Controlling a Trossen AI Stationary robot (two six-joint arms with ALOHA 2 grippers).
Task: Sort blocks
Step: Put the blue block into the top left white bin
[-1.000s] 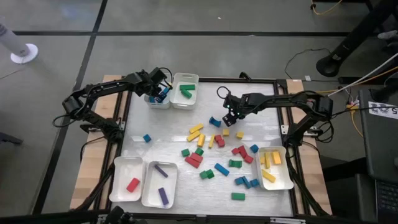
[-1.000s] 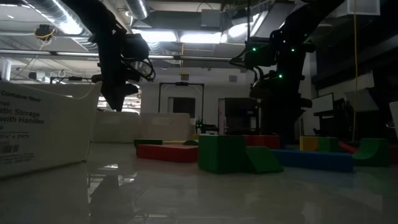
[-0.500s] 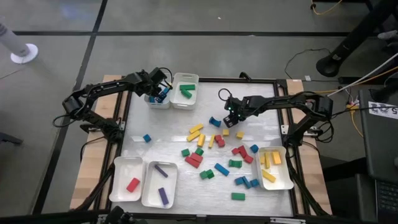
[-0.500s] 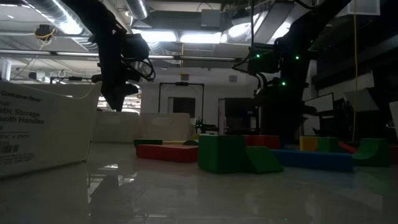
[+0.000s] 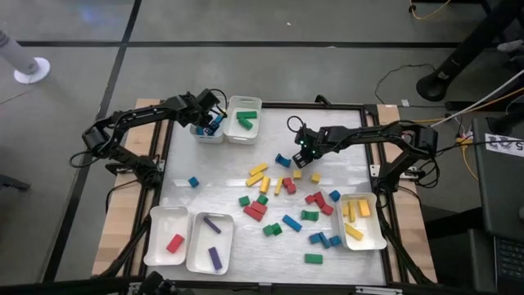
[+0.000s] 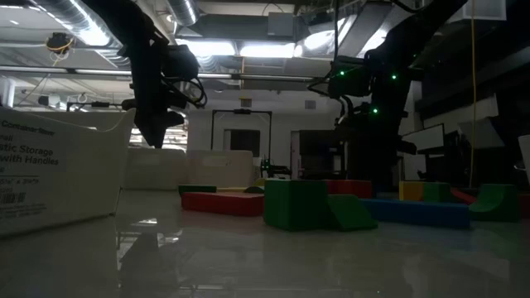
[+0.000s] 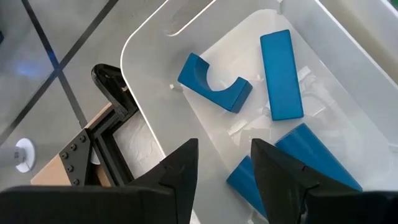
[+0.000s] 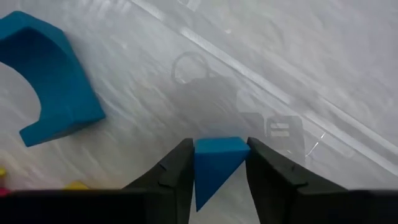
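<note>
Since a second ago the right gripper has drawn its fingers in: then they stood wide above the table, now they are clamped on a small blue wedge block, seen pinched between the two fingertips in the right wrist view. The arm has barely shifted over the table; the left arm has not moved.

Along the near edge of the table, two white trays sit at the near left corner: one holds a red block, the next holds two purple blocks. Toward the near right corner a third tray holds yellow blocks. A green block lies alone by the near edge.

In the middle of the table the unsorted blocks lie scattered: red, yellow, blue and green. A lone blue cube lies apart toward the left edge.

Just beyond the scatter, the right gripper hangs with its wedge, beside a blue arch block lying on the table.

At the far edge, two more trays stand side by side. One holds two green blocks. The left gripper hangs over the other, the blue tray, fingers apart and empty. Inside lie a blue arch, a blue bar and further blue pieces.
</note>
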